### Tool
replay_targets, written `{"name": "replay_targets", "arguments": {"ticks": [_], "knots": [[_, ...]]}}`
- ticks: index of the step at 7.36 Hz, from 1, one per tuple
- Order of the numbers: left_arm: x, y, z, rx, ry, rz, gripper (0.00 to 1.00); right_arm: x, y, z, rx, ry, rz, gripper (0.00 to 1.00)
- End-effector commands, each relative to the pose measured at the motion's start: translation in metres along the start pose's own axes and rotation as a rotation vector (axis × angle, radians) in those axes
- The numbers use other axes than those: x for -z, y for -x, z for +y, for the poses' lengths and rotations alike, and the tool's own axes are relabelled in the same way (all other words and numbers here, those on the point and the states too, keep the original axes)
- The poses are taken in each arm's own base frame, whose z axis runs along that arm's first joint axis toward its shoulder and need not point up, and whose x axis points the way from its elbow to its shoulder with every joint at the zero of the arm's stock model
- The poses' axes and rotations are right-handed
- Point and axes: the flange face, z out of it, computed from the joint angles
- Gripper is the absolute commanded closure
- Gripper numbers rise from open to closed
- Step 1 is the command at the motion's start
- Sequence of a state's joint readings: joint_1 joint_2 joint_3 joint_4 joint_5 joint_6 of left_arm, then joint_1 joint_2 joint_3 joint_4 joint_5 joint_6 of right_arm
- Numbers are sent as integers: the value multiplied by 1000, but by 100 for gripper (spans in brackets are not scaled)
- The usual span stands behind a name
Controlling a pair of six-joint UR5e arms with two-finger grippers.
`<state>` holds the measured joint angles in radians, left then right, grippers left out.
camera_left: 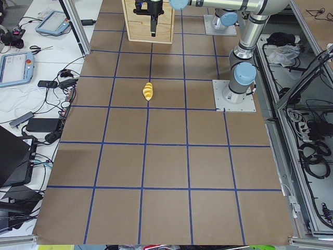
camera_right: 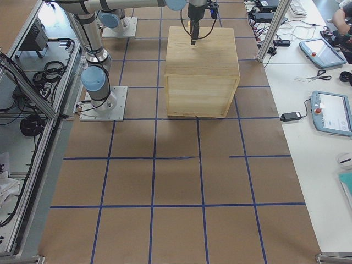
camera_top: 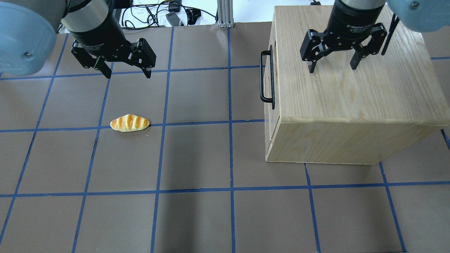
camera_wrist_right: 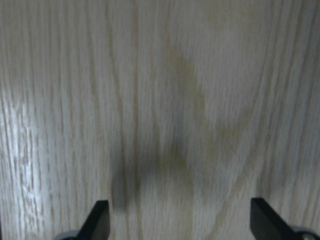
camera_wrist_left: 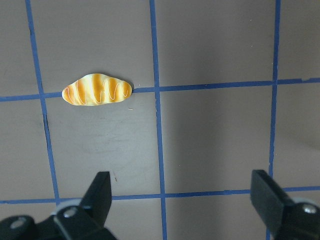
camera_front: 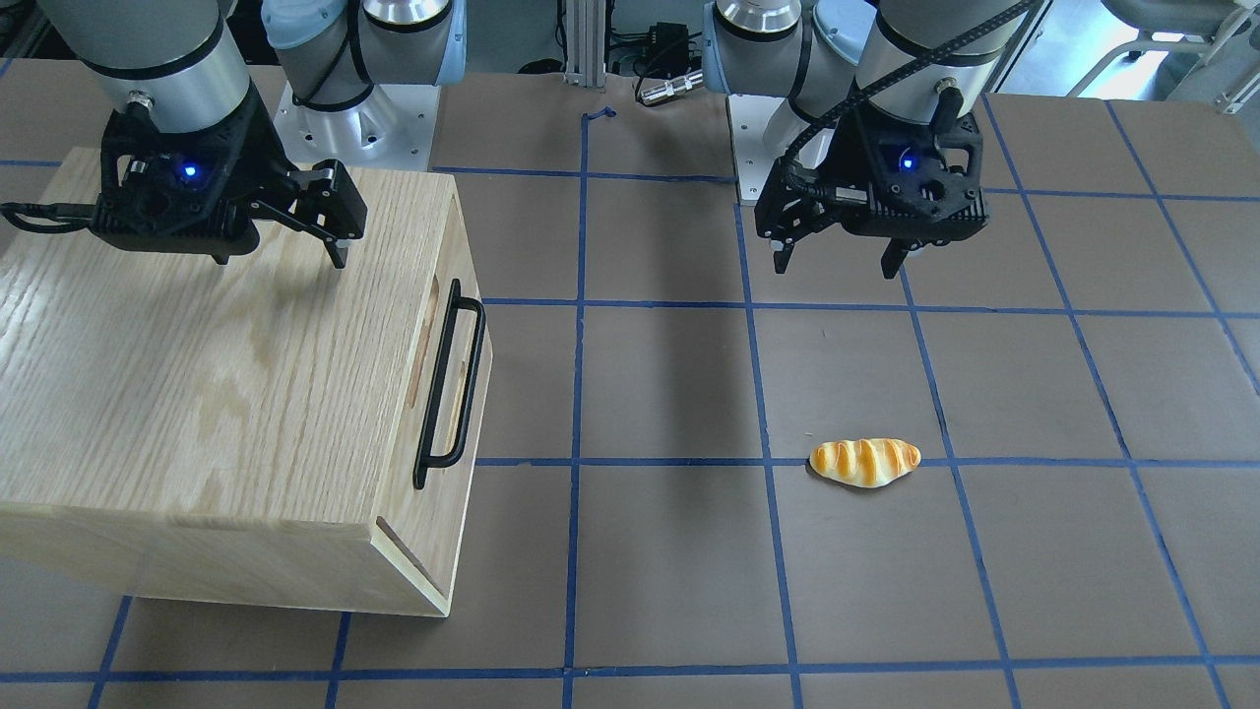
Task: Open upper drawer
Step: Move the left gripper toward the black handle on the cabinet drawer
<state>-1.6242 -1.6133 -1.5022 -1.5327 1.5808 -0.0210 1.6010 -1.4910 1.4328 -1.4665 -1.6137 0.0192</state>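
The upper drawer (camera_front: 453,384) is the top front panel of the oak cabinet (camera_front: 217,394), shut and flush with it. Its long black bar handle (camera_front: 436,394) faces the table's middle. In the overhead view the handle (camera_top: 262,78) shows on the cabinet's left face. My right gripper (camera_top: 332,68) is open and empty. It hangs above the cabinet top, behind the handle, and shows in the front view (camera_front: 281,258) too. Its wrist view shows only wood grain (camera_wrist_right: 160,100). My left gripper (camera_top: 126,74) is open and empty over the mat, far from the cabinet.
A toy bread roll (camera_top: 129,123) lies on the brown mat below my left gripper; it also shows in the left wrist view (camera_wrist_left: 96,90). The mat has a blue tape grid. The plain lower front panel (camera_top: 271,137) sits under the upper drawer.
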Motion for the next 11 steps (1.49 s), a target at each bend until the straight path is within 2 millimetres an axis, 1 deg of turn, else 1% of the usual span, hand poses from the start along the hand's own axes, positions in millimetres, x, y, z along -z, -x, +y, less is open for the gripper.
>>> {"name": "replay_targets", "arguments": {"ticks": [1,2,3,4,5,6,7,8,9,10,11], "knots": [[-21,-12,-32,64,-43,144,0,0,0,0,0,0,0,0],[-36,-23,-51,123,-68,243,0,0,-1,0,0,0,0,0],[-57,-35,-67,141,-69,303,0,0,0,0,0,0,0,0],[-70,-58,-78,181,-88,360,0,0,0,0,0,0,0,0],[-81,-87,-78,210,-77,368,0,0,-1,0,0,0,0,0],[-87,-101,-81,200,-88,407,0,0,0,0,1,0,0,0],[-87,-121,-82,199,-90,491,0,0,0,0,0,0,0,0],[-96,-147,-78,165,-90,517,0,0,0,0,0,0,0,0],[-107,-156,-79,140,-85,521,0,0,0,0,1,0,0,0],[-110,-163,-81,103,-112,527,0,0,-1,0,-2,0,0,0],[-114,-183,-72,86,-98,527,0,0,0,0,0,0,0,0]]}}
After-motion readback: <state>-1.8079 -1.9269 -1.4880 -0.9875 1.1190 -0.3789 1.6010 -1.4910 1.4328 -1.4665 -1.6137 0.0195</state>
